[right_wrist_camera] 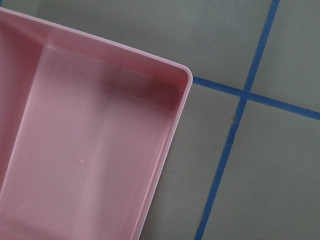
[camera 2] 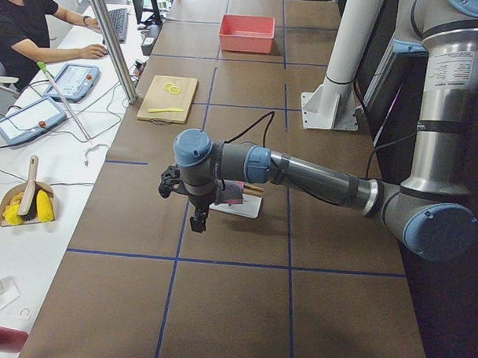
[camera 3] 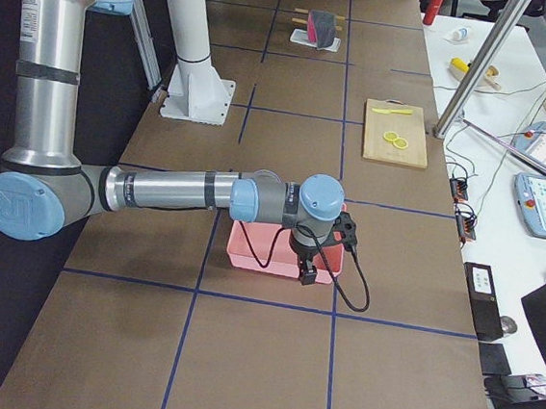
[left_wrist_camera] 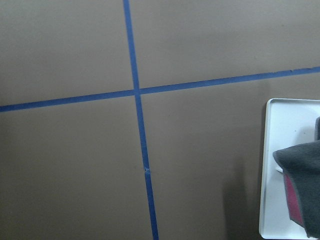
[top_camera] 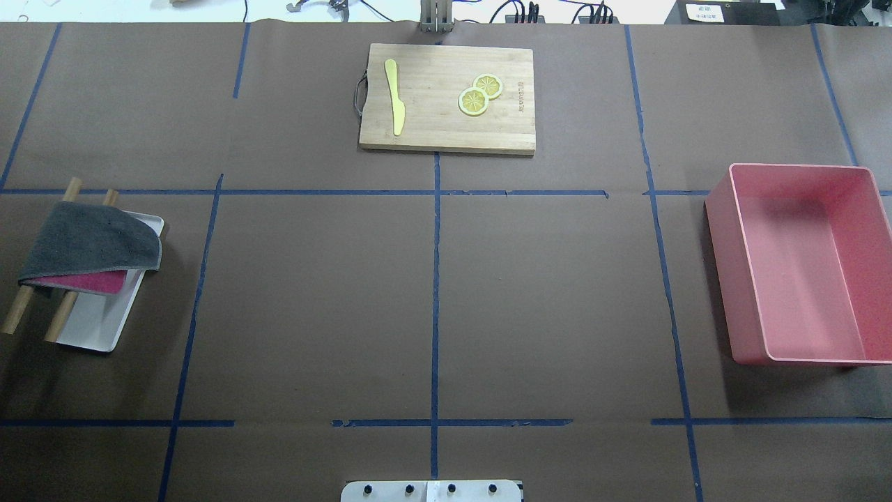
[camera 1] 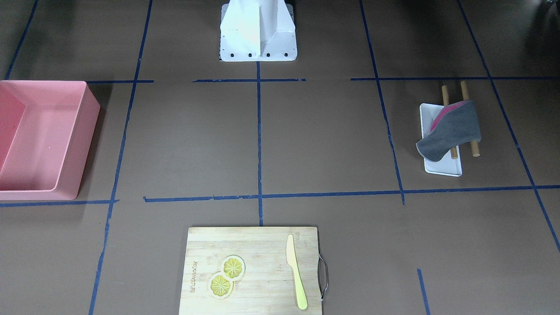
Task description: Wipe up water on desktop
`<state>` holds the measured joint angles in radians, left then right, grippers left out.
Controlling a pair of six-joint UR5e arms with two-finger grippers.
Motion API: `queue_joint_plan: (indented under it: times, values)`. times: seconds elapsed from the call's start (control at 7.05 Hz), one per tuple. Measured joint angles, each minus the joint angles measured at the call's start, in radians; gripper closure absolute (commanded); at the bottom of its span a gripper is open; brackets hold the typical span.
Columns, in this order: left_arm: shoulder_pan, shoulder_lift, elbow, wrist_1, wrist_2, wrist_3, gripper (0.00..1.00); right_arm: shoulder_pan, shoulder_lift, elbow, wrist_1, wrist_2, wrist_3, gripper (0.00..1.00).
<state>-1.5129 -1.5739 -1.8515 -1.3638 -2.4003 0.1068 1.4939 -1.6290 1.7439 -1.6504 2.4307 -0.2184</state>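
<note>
The grey cloth [top_camera: 90, 244] lay on rods [top_camera: 17, 317] over the white tray [top_camera: 90, 328], likely easing pickup. Near that tray, the left hand's [camera 2: 198, 221] spread could not be told.

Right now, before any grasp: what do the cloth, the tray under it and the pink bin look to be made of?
Cloth: soft terry or microfibre by the look, matte grey over a magenta side; it drapes and folds over the rods.
Tray: smooth white with a slight sheen and rounded corners; plastic or coated metal, can't tell which.
Pink bin: probably moulded plastic, with thin walls, rounded corners and a glossy inside.
</note>
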Motion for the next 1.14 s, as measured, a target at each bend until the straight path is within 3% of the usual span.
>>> queue_joint_plan:
  times: [0.57, 0.85, 1.14]
  values:
    - [0.212, 0.001, -0.153, -0.026, -0.012, -0.246, 0.00, -0.033, 0.007, -0.014, 0.020, 0.032, 0.002, 0.00]
    - [0.342, 0.001, -0.146, -0.110, 0.073, -0.366, 0.01, -0.047, 0.009, -0.015, 0.033, 0.031, 0.003, 0.00]
    - [0.394, -0.015, -0.077, -0.187, 0.128, -0.416, 0.08, -0.051, 0.011, -0.015, 0.035, 0.032, 0.004, 0.00]
